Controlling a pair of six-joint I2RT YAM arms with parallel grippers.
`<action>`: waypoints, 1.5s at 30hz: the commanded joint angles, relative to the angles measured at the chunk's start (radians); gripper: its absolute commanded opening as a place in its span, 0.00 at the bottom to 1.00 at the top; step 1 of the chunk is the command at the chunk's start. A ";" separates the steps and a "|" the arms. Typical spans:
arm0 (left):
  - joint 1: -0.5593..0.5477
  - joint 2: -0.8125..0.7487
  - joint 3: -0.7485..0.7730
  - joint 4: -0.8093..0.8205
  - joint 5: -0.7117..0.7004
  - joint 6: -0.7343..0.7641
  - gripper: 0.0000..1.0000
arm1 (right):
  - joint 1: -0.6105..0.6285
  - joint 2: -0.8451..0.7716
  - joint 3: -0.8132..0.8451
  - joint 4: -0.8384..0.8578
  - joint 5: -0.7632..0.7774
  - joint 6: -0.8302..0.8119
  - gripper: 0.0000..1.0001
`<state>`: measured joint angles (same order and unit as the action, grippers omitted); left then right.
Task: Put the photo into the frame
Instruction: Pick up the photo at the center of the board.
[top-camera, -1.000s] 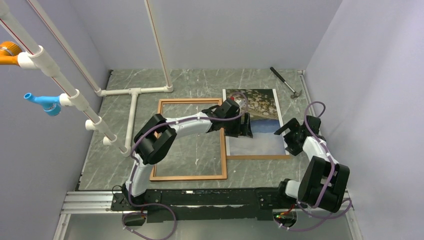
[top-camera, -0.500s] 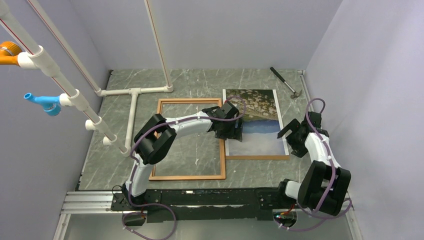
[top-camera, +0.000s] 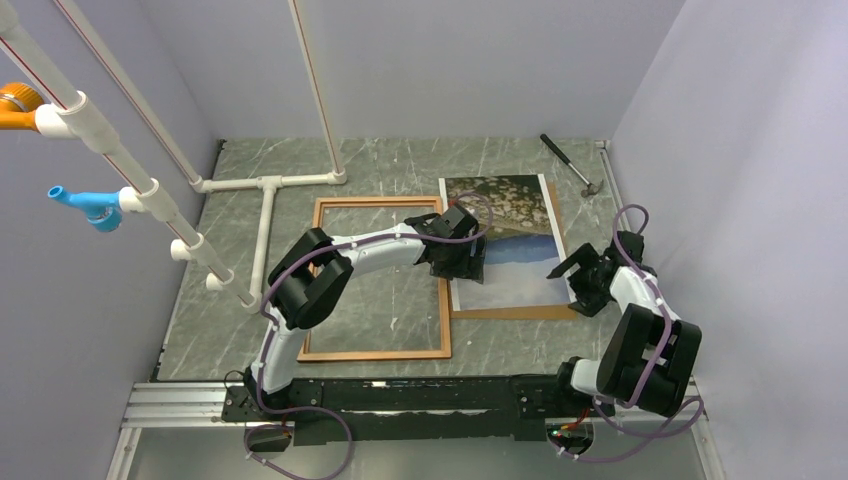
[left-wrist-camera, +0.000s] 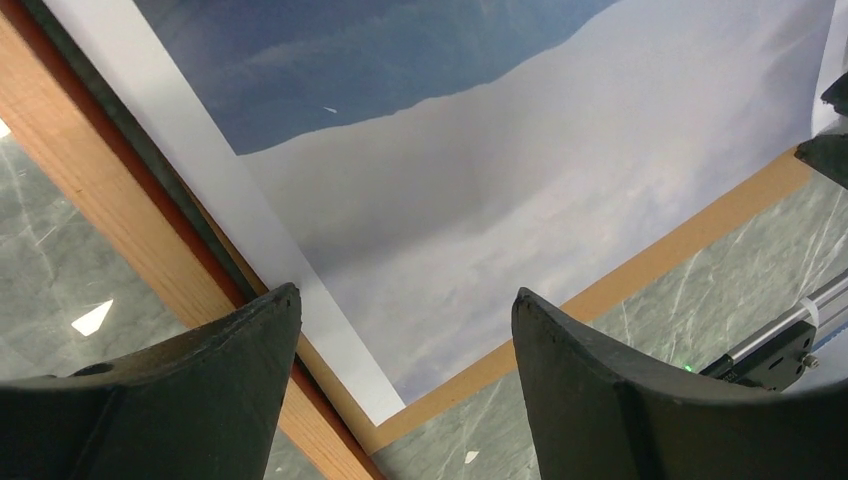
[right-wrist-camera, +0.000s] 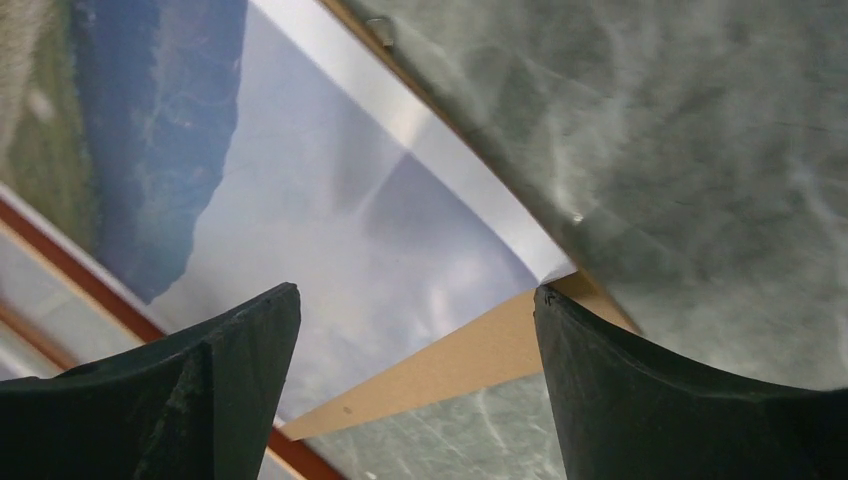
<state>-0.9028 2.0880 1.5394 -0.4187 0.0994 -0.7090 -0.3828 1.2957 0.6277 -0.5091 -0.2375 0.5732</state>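
Left claw (left-wrist-camera: 400, 310) is spread wide and empty, hanging over the left edge of the photo (top-camera: 505, 240), right by the frame (top-camera: 378, 203). Right claw (right-wrist-camera: 415, 300) is wide and empty too, at the near right corner. We'd say the photo has to go left: it lies face up just right of the frame, long sides parallel.

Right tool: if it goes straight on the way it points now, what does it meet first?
Probably the photo, near its pale corner, which lies on the backing panel; depth is unclear.
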 joint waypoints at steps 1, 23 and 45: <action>-0.005 0.008 -0.001 -0.017 -0.004 0.025 0.80 | 0.005 0.002 -0.055 0.139 -0.220 0.034 0.87; -0.005 0.019 -0.010 0.000 0.021 0.028 0.77 | -0.074 -0.079 -0.156 0.353 -0.291 0.125 0.86; -0.005 0.046 0.001 0.004 0.045 0.035 0.73 | -0.157 -0.003 -0.355 0.995 -0.634 0.371 0.84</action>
<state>-0.9024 2.0945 1.5391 -0.4080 0.1123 -0.6910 -0.5392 1.2903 0.3092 0.2298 -0.7506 0.8562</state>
